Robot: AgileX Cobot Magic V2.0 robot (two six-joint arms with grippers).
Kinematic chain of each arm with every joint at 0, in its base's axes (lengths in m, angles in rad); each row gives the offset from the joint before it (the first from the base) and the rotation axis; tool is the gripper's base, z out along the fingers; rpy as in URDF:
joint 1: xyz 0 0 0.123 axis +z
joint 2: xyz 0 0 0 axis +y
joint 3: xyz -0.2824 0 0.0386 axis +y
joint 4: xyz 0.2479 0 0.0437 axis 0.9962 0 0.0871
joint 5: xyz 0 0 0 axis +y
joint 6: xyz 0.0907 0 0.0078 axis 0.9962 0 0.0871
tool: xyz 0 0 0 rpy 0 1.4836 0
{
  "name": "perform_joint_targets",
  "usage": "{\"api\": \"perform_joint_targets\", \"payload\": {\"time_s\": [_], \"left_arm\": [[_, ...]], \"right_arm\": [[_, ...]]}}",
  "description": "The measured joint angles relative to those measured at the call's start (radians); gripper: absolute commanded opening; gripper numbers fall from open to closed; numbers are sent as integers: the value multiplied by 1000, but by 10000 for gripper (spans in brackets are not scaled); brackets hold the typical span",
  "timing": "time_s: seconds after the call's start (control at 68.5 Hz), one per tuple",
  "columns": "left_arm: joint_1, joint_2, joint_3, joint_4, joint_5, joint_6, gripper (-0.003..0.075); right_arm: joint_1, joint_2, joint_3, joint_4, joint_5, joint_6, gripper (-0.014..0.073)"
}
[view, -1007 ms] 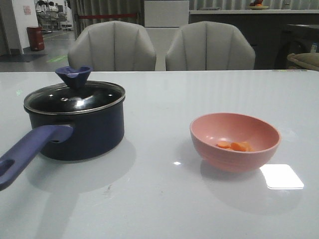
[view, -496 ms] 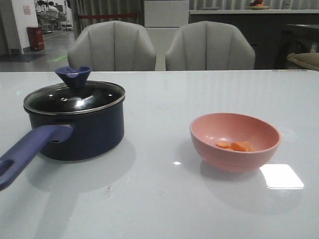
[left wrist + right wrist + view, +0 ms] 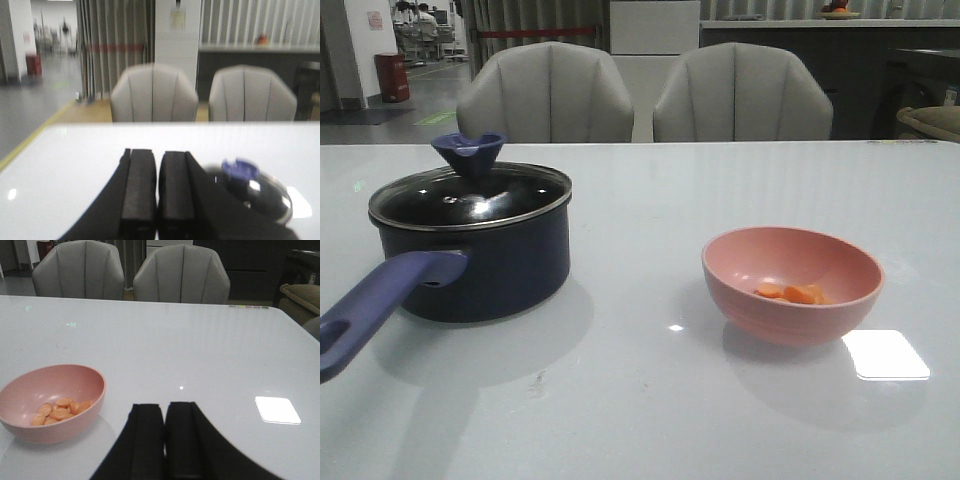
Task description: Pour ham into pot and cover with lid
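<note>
No change over the last second: both tools idle, left tool [image 3: 151, 192] and right tool [image 3: 165, 437] each pressed together, gripping nothing. Ham [image 3: 59, 411] sits in the pink bowl [image 3: 80, 415] just beside the right tool. Beyond the left tool, the lid [image 3: 252, 189] is on the pot [image 3: 490, 262], so it has to come off before any pour.

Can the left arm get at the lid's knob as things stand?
Probably yes. The left claw, shut and empty, sits close to the lid, whose knob stands free on top of the pot. Nothing lies between them, though the claw must open first.
</note>
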Motion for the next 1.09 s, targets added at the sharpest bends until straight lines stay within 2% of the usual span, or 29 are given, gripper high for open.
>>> {"api": "perform_joint_targets", "payload": {"time_s": [0.131, 0.292, 0.365, 0.467, 0.627, 0.686, 0.89, 1.094], "left_arm": [[0, 77, -34, 0, 85, 0, 112], [0, 125, -34, -1, 97, 0, 114], [0, 139, -34, -1, 97, 0, 141], [0, 154, -34, -1, 97, 0, 249], [0, 172, -34, -1, 96, 0, 559], [0, 186, -36, -1, 94, 0, 613], [0, 294, -100, -25, 142, 0, 624], [-3, 494, -274, -66, 255, 0, 624]], "right_arm": [[0, 0, 0, 0, 0, 0, 157], [0, 0, 0, 0, 0, 0, 157], [0, 0, 0, 0, 0, 0, 157], [0, 0, 0, 0, 0, 0, 157], [0, 0, 0, 0, 0, 0, 157], [0, 0, 0, 0, 0, 0, 157], [0, 0, 0, 0, 0, 0, 157], [0, 0, 0, 0, 0, 0, 157]]}}
